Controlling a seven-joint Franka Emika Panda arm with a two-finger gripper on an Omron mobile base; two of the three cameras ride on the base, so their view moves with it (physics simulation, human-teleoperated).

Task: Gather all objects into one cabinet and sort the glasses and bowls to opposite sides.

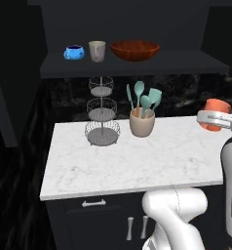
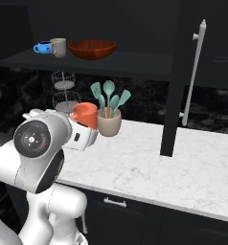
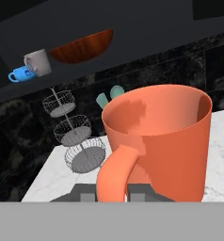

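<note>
White marble countertop (image 1: 137,161) is seen below a black wall cabinet (image 1: 132,19), whose single dark shelf (image 1: 186,62) carries 3 items in a row; from the left base view these are a squat bright blue cup (image 1: 74,52) at the left, a plain grey-beige mug (image 1: 97,51) just beside it, and a wide reddish-brown bowl (image 1: 135,50) to the right of the mug, slightly apart from it; the cabinet's tall black door (image 2: 202,72) is shown swung open in the right base view, its slim white bar handle (image 2: 195,72) facing the camera; on the counter a wire 3-tier basket stand (image 1: 102,112) is placed near the back wall, with a beige crock (image 1: 142,124) of teal spatulas (image 1: 145,100) just beside it on the right; the gripper (image 1: 214,118) is held above the counter's right end, below shelf level, closed on the small orange-red mug (image 1: 215,114); in the hand view the mug (image 3: 161,141) is seen upright and close, its handle turned toward the camera, gripped low down at its near side.
</note>
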